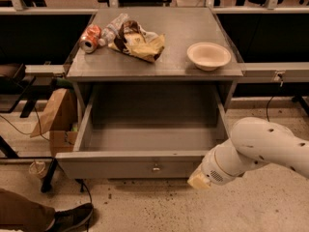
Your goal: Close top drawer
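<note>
Under the top of a grey metal table (176, 42) the wide grey top drawer (111, 169) is well open but pushed partly in; a white rounded robot arm (263, 146) enters from the right, its cream-tipped gripper (200, 179) just beside the drawer front's right end, open or closed I cannot tell; on the tabletop sit a beige round bowl (209, 55), a crumpled yellow snack bag (140, 42), an orange can (90, 37); a small metal knob (156, 167) centres the drawer front

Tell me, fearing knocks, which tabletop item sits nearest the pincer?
The cream bowl, alone at right; the pincer hangs by the top drawer's front right corner. Can, bottle and bag lie left.
</note>
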### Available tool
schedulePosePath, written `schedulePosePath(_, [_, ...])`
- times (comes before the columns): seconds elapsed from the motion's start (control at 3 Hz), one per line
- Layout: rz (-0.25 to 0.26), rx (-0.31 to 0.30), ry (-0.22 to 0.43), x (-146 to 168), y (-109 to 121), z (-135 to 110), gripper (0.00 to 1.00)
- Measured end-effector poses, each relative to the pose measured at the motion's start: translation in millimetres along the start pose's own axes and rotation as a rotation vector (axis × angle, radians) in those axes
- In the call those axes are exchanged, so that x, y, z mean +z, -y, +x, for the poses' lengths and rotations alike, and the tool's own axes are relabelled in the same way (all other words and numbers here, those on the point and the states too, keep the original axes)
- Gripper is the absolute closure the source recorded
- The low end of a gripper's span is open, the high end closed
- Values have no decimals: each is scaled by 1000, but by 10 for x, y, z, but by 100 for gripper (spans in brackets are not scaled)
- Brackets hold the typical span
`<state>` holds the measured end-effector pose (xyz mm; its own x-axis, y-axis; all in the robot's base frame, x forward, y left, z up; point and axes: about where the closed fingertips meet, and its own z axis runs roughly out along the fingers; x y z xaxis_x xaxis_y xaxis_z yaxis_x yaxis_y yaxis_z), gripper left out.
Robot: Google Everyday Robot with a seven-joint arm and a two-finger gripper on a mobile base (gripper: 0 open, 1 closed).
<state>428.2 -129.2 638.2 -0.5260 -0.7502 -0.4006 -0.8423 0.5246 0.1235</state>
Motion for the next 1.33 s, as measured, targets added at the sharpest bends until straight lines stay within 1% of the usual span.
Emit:
schedulePosePath(0.33, [0,0,0,0,0,0,100])
schedulePosePath(0.67, [43,-9,-11,-31,267,-191,100])
schedulePosePath(1.0, [43,-9,-11,-32,258,-184,100])
schedulePosePath(1.33, [91,-12,-27,-80,596,-399,100])
